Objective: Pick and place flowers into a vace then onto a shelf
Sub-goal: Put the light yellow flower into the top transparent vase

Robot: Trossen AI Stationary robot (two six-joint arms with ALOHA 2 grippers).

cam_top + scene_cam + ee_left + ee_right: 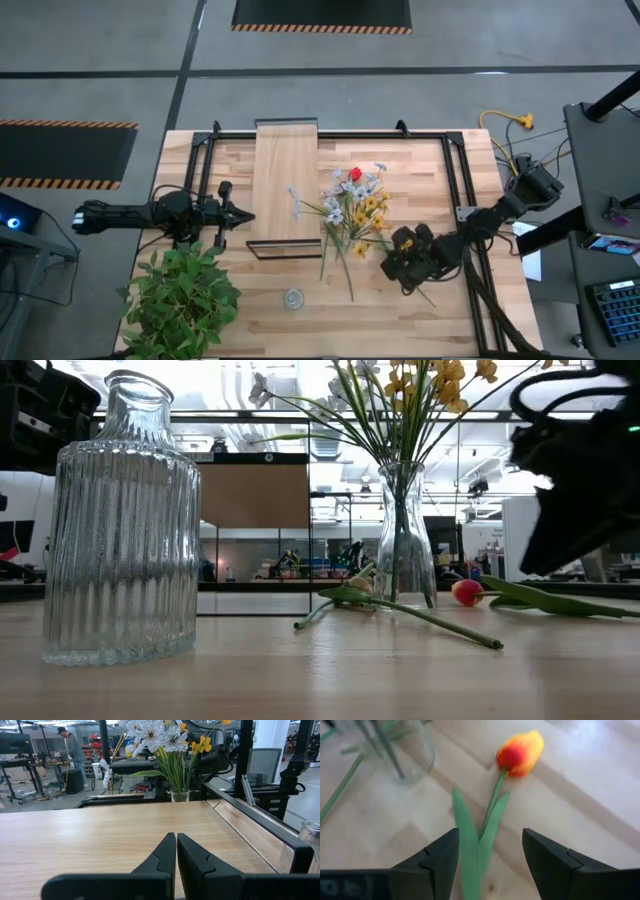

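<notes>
A slim glass vase (pixel 405 560) stands on the table with several flowers (pixel 352 205) in it: white-blue blossoms, yellow sprays and a red tulip. An orange-yellow tulip (pixel 520 752) lies flat on the table beside the vase. My right gripper (pixel 490 837) is open just above it, its fingers on either side of the tulip's stem and leaves (pixel 487 827) without touching them. Another green stem (pixel 420 615) lies on the table in front of the vase. My left gripper (pixel 176 851) is shut and waits by the left edge of the shelf board (pixel 285 180).
A ribbed glass bottle (pixel 120 520) stands near the table's near edge (pixel 293 298). A bushy leafy plant (pixel 180 295) fills the near left corner. A black metal frame (pixel 455 170) runs around the table's far and side edges. A person (pixel 70 750) stands in the room beyond.
</notes>
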